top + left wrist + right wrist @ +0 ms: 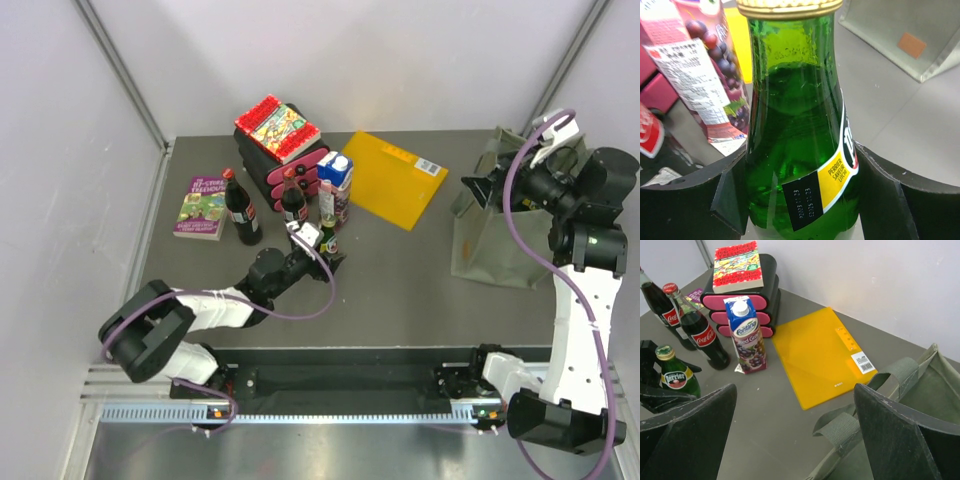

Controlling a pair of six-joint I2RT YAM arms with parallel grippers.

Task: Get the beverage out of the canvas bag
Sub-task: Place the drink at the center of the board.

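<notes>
The green bottle (795, 125) is held upright above the table (400, 280), left of centre, its long axis straight up and its gold cap on. It is well apart from the canvas bag (495, 245), which slumps at the right side of the table. So the beverage looks to be out of the bag but not yet set down among the other drinks. The juice carton (747, 337) is just behind it, and two cola bottles (700, 330) are a little further to the left.

The left pincer (322, 245) reaches in from the near side and is closed around the body of the bottle. Its two dark fingers (730, 195) press the glass from left and right, below the yellow label.

The right pincer (795, 390) hangs over the left rim of the bag with its jaws spread as wide as they go and nothing between them. It points out towards the yellow folder (820, 355).

The bottle sits squarely between the left fingers. I reckon all that arm needs is to set the bottle down, let go and draw back towards the near edge, without tipping the bottle into the carton.

If anything else is in the bag, the right arm is by far the nearer. From here I can see only cloth inside.
</notes>
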